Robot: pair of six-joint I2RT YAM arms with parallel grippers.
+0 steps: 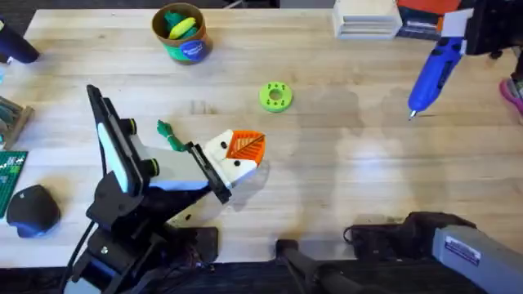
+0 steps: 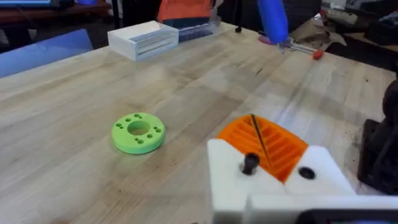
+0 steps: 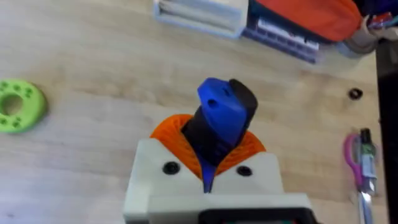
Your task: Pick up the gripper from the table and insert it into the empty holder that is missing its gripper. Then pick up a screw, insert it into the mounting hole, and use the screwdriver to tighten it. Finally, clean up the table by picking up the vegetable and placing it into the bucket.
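My left gripper [image 1: 237,155] hovers near the table's middle, its white fingers [image 2: 236,180] together and an orange ribbed gripper pad [image 2: 273,146] between them. A black screw [image 2: 249,163] stands proud in the mounting hole of one white block. The other block shows a dark hole [image 2: 306,173]. The dark-green vegetable [image 1: 169,137] lies just behind the left arm. The tan bucket [image 1: 181,33], at the far edge, left of centre, holds yellow and green toys. My right gripper [image 3: 208,140] is shut on the blue screwdriver [image 1: 433,72], held tilted at the far right with its bit [image 1: 411,114] pointing down.
A green holed disc [image 1: 275,95] lies mid-table. A white box [image 1: 366,18] sits at the far edge. Pink-handled scissors [image 3: 357,155] lie at the far right, a computer mouse [image 1: 33,208] and a circuit board [image 1: 10,175] at the left edge.
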